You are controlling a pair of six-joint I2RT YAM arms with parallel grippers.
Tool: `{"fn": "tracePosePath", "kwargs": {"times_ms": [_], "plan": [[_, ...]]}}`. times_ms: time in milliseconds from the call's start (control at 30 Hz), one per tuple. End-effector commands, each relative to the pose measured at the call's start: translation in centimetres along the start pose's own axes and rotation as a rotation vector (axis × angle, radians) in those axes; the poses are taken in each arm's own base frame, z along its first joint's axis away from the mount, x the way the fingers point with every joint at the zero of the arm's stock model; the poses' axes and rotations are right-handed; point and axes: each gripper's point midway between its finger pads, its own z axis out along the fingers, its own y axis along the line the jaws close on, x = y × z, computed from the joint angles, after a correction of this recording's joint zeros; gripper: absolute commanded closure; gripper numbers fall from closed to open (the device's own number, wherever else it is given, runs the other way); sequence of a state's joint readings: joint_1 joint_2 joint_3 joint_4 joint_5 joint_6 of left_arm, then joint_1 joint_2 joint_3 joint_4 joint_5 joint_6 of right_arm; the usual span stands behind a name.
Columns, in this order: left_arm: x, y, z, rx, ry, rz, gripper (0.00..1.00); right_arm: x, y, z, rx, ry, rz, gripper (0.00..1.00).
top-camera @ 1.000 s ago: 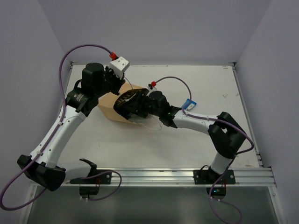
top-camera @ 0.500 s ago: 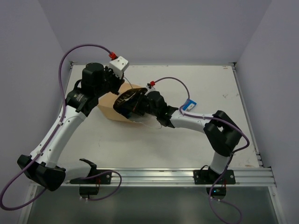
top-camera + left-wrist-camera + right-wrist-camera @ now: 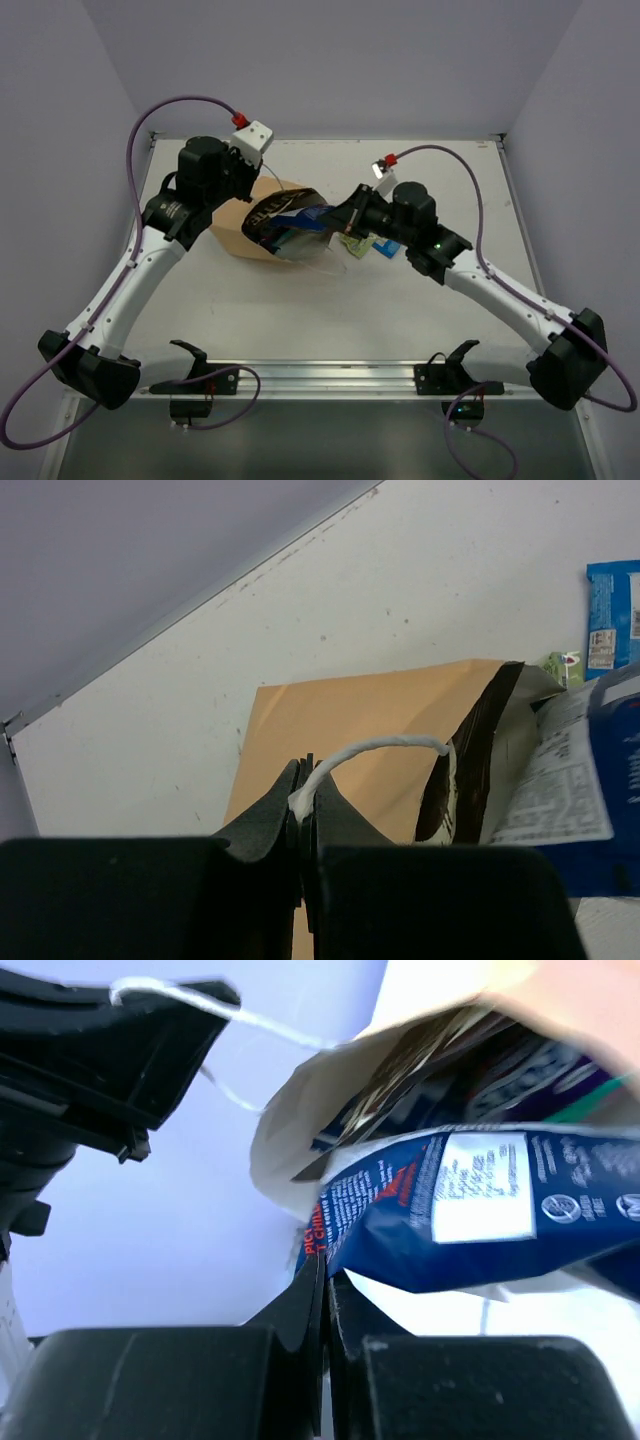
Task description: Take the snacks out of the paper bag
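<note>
A robot test bench in a lab, not a home or a shop.

Two white and black robot arms, the left arm and the right arm, are bolted to a metal rail along the near edge of a white table. Plain pale lilac walls box the table in at the back and on both sides. Purple cables with red plugs loop in the air from the arms. The tabletop is bare board, scuffed and speckled with small marks. Among all this hardware the everyday goods are a paper bag and several snack packets.
</note>
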State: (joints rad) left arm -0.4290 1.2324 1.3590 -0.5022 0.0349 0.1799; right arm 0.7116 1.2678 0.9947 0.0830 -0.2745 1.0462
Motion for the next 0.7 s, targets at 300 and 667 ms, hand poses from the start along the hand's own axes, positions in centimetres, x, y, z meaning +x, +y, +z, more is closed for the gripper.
{"fn": "tracePosePath", "kwargs": {"times_ms": [300,667], "plan": [[-0.7,0.7,0.0,-0.035,-0.030,0.045,1.00,-11.9,-3.3,-12.3,0.141,-0.203,-0.161,1.00],[-0.3,-0.8,0.0,0.054,-0.031,0.065,1.00,-21.2,-10.4,-5.0,0.131,-0.254,-0.209,1.00]]}}
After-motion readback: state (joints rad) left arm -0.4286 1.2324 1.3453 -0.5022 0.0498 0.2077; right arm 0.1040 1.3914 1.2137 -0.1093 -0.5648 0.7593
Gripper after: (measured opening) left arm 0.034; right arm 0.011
